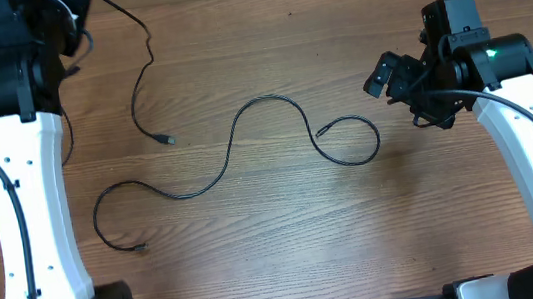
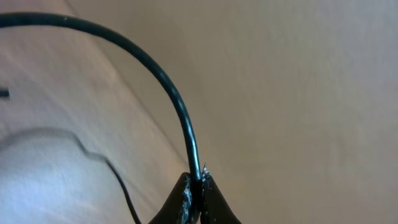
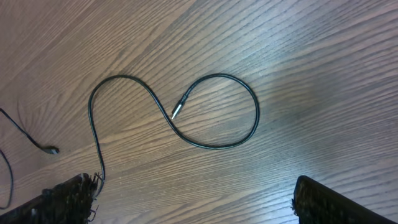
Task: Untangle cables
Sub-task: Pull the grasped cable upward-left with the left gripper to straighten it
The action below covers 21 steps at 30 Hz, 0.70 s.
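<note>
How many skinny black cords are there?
2. A long cord wiggles across the middle of the table and curls into a loop at the right. A shorter cord runs down from the top left, gripped by the left pincer. More may be hidden.

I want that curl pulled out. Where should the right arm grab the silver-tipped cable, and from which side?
Probably best: take the silver-tipped cable at the outer bow of its loop, coming straight down with the open right gripper, fingers across the cord. It lies flat on the table with bare wood on both sides there, whereas the tip sits close beside its own strand.
</note>
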Tool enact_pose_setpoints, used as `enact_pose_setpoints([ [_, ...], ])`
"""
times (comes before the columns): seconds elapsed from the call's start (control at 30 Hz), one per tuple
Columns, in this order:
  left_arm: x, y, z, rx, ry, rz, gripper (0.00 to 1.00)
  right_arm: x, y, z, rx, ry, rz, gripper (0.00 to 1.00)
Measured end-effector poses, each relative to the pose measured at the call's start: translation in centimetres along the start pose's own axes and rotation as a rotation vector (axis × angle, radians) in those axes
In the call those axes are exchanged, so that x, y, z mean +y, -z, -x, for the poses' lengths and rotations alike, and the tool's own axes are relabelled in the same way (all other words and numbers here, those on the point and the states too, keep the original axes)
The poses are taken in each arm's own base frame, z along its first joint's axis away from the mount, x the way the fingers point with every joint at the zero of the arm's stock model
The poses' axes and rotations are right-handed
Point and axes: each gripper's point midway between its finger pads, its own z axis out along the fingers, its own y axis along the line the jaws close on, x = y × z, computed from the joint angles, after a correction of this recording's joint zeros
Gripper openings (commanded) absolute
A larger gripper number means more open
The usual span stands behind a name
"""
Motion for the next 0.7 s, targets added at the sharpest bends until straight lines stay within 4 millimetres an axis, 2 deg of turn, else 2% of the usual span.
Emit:
enact_pose_setpoints([
  [0.13, 0.0, -3.0, 2.5, -0.085, -0.08, -0.018, 0.04, 0.0, 0.0, 0.0, 0.001, 0.0, -0.001, 1.0],
  [0.17, -0.1, -4.9, 3.3, -0.116, -0.112, -0.033, 0.04, 0.0, 0.0, 0.0, 0.002, 0.0, 0.0, 1.0],
  [0.27, -0.4, -8.7, 4.8, -0.179, -0.14, -0.082, 0.04, 0.0, 0.0, 0.0, 0.001, 0.0, -0.001, 1.0],
  [0.33, 0.5, -11.6, 5.3, -0.199, -0.153, -0.085, 0.04, 0.0, 0.0, 0.0, 0.001, 0.0, 0.0, 1.0],
  [0.43, 2.3, -14.1, 4.9, -0.183, -0.156, -0.052, 0.04, 0.0, 0.0, 0.0, 0.001, 0.0, 0.0, 1.0],
  [0.57, 6.8, -18.6, 1.3, -0.038, -0.164, 0.047, 0.04, 0.0, 0.0, 0.0, 0.001, 0.0, 0.0, 1.0],
  [0.6, 9.9, -20.9, -1.4, 0.061, -0.166, 0.112, 0.04, 0.0, 0.0, 0.0, 0.001, 0.0, 0.0, 1.0],
  [0.67, 12.1, -22.2, -3.4, 0.128, -0.161, 0.164, 0.04, 0.0, 0.0, 0.0, 0.001, 0.0, 0.0, 1.0],
  [0.7, 14.5, -22.7, -5.2, 0.195, -0.143, 0.233, 0.04, 0.0, 0.0, 0.0, 0.001, 0.0, 0.0, 1.0],
])
